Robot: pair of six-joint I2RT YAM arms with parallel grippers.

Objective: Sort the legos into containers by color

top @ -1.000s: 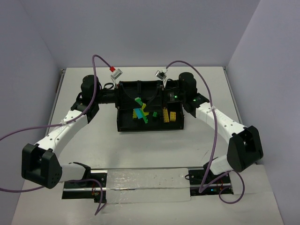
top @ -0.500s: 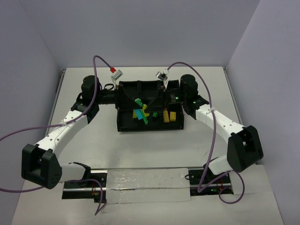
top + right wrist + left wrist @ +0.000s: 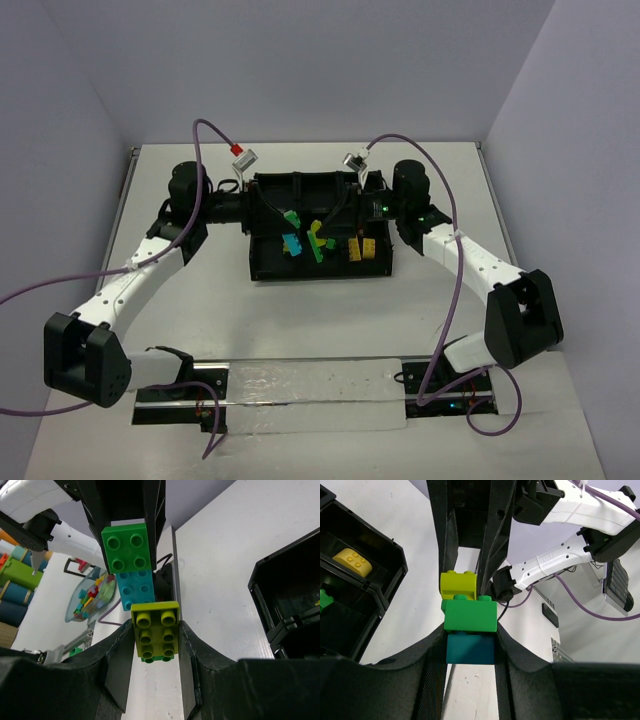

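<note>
Tray (image 3: 380,600) partly covered; left end effector (image 3: 470,646), right end effector (image 3: 155,640) grip separate brick clusters (image 3: 136,587).

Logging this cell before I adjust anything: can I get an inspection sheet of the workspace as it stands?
Surface: white table carrying a black divided tray.
Job's things: two separate lego clusters, teal with green and yellow-green with green, held over the tray; yellow bricks in its near right compartment.
Clutter: spools, a clear tub of bricks and other items beyond the tray.
Grippers: left gripper shut on the teal brick; right gripper shut on the yellow-green brick.
Cables: purple cables loop along both arms.
Surroundings: plain walls.
</note>
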